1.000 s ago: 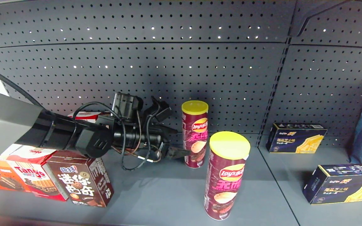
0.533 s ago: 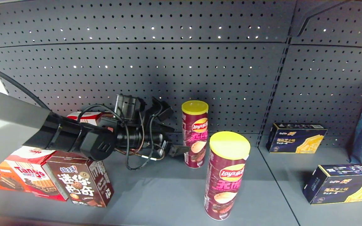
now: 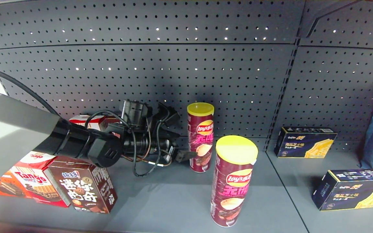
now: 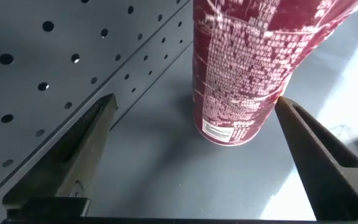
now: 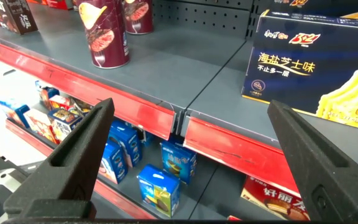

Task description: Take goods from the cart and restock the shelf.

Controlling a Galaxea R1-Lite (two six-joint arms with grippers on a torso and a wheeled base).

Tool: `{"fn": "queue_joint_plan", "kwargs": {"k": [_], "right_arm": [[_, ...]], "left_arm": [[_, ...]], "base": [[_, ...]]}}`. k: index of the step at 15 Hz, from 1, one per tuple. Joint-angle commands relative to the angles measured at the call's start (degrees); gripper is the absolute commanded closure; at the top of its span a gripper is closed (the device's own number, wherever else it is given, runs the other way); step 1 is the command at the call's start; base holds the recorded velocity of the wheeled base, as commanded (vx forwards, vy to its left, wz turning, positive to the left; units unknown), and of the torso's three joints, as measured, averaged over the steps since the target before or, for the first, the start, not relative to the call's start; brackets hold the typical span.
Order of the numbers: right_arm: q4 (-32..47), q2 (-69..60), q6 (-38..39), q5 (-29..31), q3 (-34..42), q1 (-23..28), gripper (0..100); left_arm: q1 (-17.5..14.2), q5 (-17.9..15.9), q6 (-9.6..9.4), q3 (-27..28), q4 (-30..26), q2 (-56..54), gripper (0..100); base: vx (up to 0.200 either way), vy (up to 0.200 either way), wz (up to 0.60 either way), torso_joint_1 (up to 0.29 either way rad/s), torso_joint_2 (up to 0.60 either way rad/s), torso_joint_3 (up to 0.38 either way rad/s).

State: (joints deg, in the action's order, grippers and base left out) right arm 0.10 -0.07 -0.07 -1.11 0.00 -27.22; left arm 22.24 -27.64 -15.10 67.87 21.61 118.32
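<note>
Canister (image 4: 247, 68), fine-printed, before spread jaws of left gripper (image 4: 196, 104).

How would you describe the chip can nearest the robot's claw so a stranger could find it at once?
On the grey shelf with the holed back wall stand two dark red chip cans with yellow lids. Yours is the rear can, close to that wall beside the left gripper; the front can stands alone near the shelf's edge.

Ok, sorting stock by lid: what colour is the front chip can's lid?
Yellow lid, clearest in the head view.
</note>
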Motion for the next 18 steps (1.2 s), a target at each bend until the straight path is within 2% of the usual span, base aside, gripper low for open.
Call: {"fn": "queue_joint_plan", "kwargs": {"k": [1,6,13,16,18], "right_arm": [[0.0,0.1,0.0,0.0,0.0,0.0,0],[0.0,0.1,0.0,0.0,0.0,0.0,0],[0.0,0.1,0.0,0.0,0.0,0.0,0],[0.0,0.1,0.0,0.0,0.0,0.0,0],[0.0,0.1,0.0,0.0,0.0,0.0,0]], "left_arm": [[-0.1,0.0,-0.01,0.0,0.0,0.1,0],[-0.6,1.0,-0.01,-1.0,1.9,0.1,0],[-0.7,1.4,-0.01,-8.1,7.6,-4.5,0],[-1.4,3.8,-0.01,-9.1,7.5,-6.0,0],[-1.3,6.6,-0.36,-9.5,7.1,-6.2,0]], "base": [[0.000,0.000,0.00,0.000,0.00,0.000],[0.000,0.000,0.00,0.000,0.00,0.000],[0.000,0.000,0.00,0.000,0.00,0.000],[0.000,0.000,0.00,0.000,0.00,0.000],[0.000,0.000,0.00,0.000,0.00,0.000]]}}
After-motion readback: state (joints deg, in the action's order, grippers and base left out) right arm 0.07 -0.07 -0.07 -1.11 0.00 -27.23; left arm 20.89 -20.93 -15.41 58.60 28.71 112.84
